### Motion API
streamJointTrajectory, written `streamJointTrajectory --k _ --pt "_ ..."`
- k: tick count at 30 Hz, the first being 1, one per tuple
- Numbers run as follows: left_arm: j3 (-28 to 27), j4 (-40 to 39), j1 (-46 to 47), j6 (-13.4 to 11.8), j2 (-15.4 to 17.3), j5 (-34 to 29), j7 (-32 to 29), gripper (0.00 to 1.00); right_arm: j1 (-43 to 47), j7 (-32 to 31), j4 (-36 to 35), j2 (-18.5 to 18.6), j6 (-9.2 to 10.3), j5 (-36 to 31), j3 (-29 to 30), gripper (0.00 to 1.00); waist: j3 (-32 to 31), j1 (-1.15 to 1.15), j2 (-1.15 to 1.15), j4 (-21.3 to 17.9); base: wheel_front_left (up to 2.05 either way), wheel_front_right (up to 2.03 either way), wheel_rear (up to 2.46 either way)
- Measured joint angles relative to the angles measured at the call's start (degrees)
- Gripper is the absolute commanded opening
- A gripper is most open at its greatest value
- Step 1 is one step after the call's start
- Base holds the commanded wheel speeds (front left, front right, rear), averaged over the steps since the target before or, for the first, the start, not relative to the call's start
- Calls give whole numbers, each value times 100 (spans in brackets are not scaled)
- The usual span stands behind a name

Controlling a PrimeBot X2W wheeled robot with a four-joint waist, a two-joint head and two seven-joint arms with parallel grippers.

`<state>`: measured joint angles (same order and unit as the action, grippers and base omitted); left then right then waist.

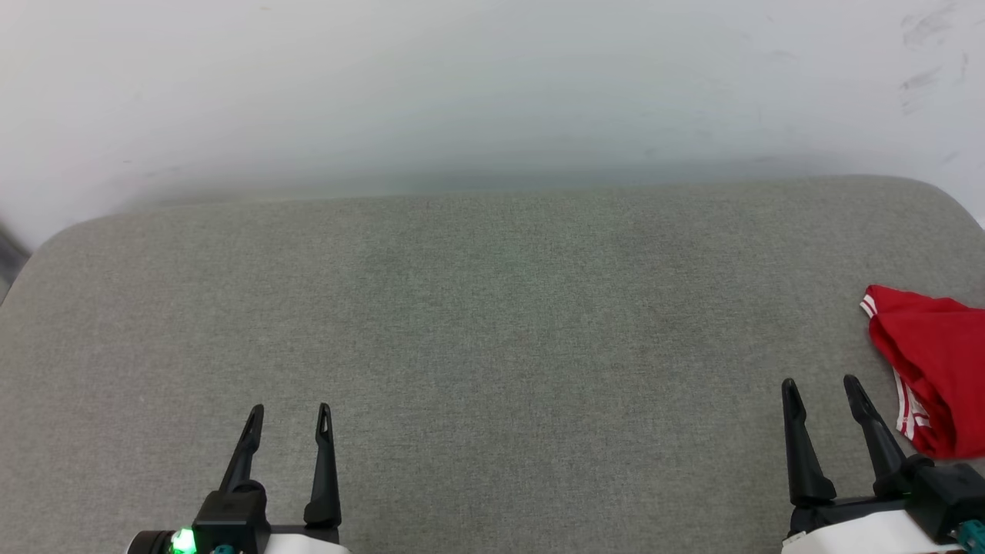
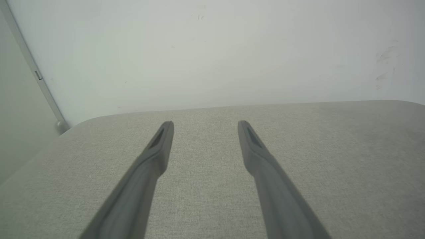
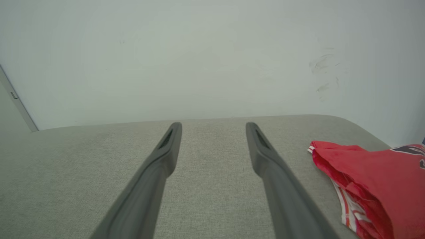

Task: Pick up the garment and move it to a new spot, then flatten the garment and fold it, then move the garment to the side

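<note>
Red garment (image 1: 935, 362) bunched (striped trim), far right

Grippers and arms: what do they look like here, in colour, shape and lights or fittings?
The left gripper and right gripper match: each has two long, dark, tapering fingers with a narrow slot near the tip, set in a black block. Behind it comes a white forearm shell. A green light glows at the left wrist; a teal fitting sits by the right one.

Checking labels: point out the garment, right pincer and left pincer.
garment (image 1: 935, 362), head view, red body fabric.
right pincer (image 1: 819, 381), head view, midway between fingertips.
left pincer (image 1: 290, 407), head view, midway between fingertips.
</note>
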<state>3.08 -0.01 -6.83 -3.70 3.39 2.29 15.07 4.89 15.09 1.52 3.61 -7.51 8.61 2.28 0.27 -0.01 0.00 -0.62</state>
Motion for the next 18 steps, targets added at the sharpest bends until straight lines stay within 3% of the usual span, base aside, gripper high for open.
streamJointTrajectory --k 3,4,10,18 --pt "-21 24 -3 11 -13 20 0 100 0 0 5 -12 1 -1 14 100 3 0 0 1 0 0 0" --pt "-35 18 -3 18 -15 53 0 0 1 0 12 -15 1 -1 19 0 6 0 0 2 0 0 0" --pt "10 318 -83 18 -34 82 -36 0 27 -18 307 -20 0 21 -4 0 7 0 0 2 0 0 0" --pt "-18 428 -54 119 -23 1072 -227 0 11 -210 422 -16 0 937 -7 0 6 0 0 6 0 0 0"
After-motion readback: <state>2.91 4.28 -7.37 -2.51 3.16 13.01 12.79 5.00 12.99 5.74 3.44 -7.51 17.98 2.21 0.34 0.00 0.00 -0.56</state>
